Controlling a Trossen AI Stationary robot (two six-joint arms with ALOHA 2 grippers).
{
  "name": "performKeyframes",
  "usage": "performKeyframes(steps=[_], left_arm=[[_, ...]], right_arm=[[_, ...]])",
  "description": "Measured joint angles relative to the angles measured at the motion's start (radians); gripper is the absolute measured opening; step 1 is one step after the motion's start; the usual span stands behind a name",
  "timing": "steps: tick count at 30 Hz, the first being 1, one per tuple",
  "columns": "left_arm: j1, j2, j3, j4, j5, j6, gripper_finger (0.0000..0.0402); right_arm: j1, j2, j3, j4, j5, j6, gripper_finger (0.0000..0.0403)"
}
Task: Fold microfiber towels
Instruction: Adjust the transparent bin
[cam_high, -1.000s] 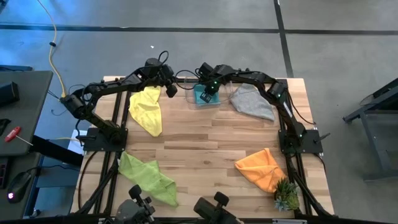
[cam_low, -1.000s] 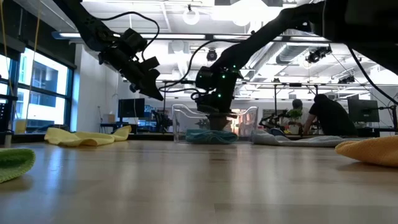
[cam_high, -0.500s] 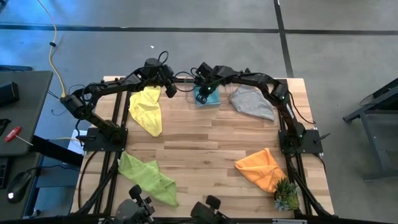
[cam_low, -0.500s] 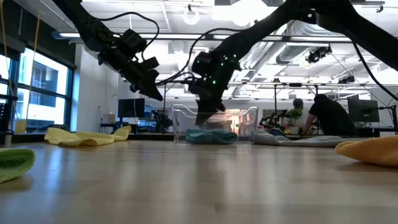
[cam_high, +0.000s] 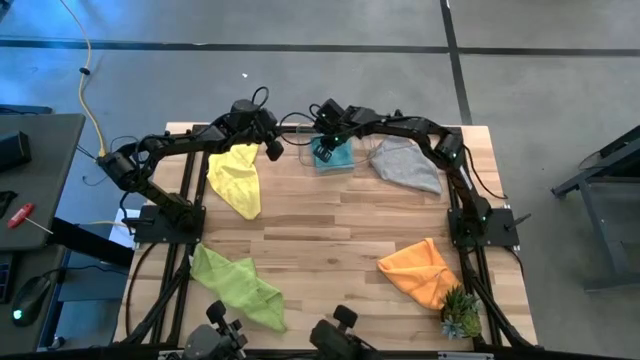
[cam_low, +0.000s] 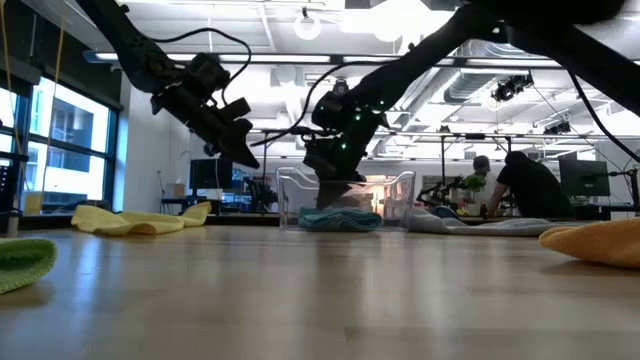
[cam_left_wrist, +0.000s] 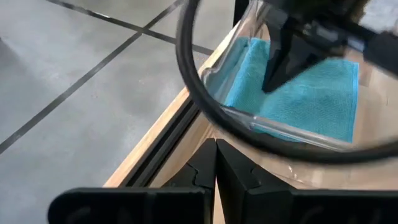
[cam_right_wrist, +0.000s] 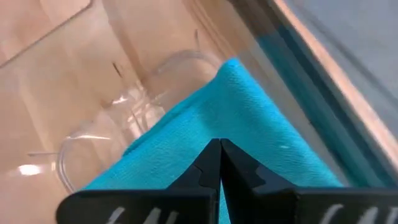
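A folded teal towel (cam_high: 340, 158) lies flat in the clear bin (cam_high: 300, 134) at the table's far middle. My right gripper (cam_high: 322, 155) is shut and slants down into the bin, its tips (cam_right_wrist: 219, 144) right over the teal towel (cam_right_wrist: 249, 112). My left gripper (cam_high: 272, 152) hangs shut in the air just left of the bin, holding nothing. On the wood lie four crumpled towels: the yellow towel (cam_high: 236, 178), the grey towel (cam_high: 406, 166), the orange towel (cam_high: 420, 272) and the lime green towel (cam_high: 238, 285). My right gripper's shut fingers (cam_left_wrist: 275, 71) come slanting from above at the teal towel's top face (cam_left_wrist: 317, 87). I cannot tell whether the tips touch it. The towel lies flat on the bin's floor.
A small green spiky plant (cam_high: 460, 315) stands at the near right corner beside the orange towel. The bin's clear walls (cam_low: 400, 195) rise around the teal towel. Bare wood lies in the table's middle (cam_high: 330, 235). People sit in the room beyond the table (cam_low: 520, 185).
My right gripper, which pointed almost straight down into the bin, has tipped to a slant and its tips have come up a little from the teal towel. The towel has stayed flat in the bin.
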Motion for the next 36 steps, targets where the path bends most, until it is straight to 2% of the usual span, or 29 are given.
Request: performKeyframes(steps=[7,11,14,17,20,22,26,29,33,36], left_arm=[[-0.018,0.000,0.000,-0.037,0.026,0.028,0.0000],[-0.072,-0.011,0.000,-0.038,0.023,0.060,0.0000],[-0.128,-0.027,0.000,-0.038,-0.037,0.077,0.0000],[-0.190,-0.050,0.000,-0.041,-0.098,0.077,0.0000],[-0.259,-0.085,-0.001,-0.063,-0.123,0.077,0.0000],[-0.307,-0.113,0.000,-0.072,-0.133,0.077,0.0000],[-0.401,-0.169,0.000,-0.125,-0.132,0.056,0.0000],[-0.466,-0.180,0.000,-0.185,-0.121,0.012,0.0000],[-0.548,-0.136,0.000,-0.185,-0.137,-0.023,0.0000],[-0.594,-0.081,-0.001,-0.130,-0.187,-0.029,0.0000]], right_arm=[[0.001,-0.220,-0.024,-0.013,0.023,-0.122,0.0000],[-0.008,-0.366,-0.240,0.159,0.015,-0.145,0.0000],[-0.022,-0.489,-0.459,0.351,0.012,-0.125,0.0000],[-0.026,-0.606,-0.624,0.418,0.036,-0.088,0.0000],[-0.016,-0.741,-0.720,0.364,0.121,-0.084,0.0000],[-0.010,-0.827,-0.766,0.266,0.160,-0.085,0.0000],[-0.010,-0.995,-0.844,0.072,0.141,-0.085,0.0000],[-0.010,-1.082,-0.937,-0.001,0.119,-0.063,0.0000],[-0.009,-1.134,-1.081,0.040,0.108,-0.039,0.0000],[-0.010,-1.117,-1.176,0.209,0.107,0.002,0.0000]])
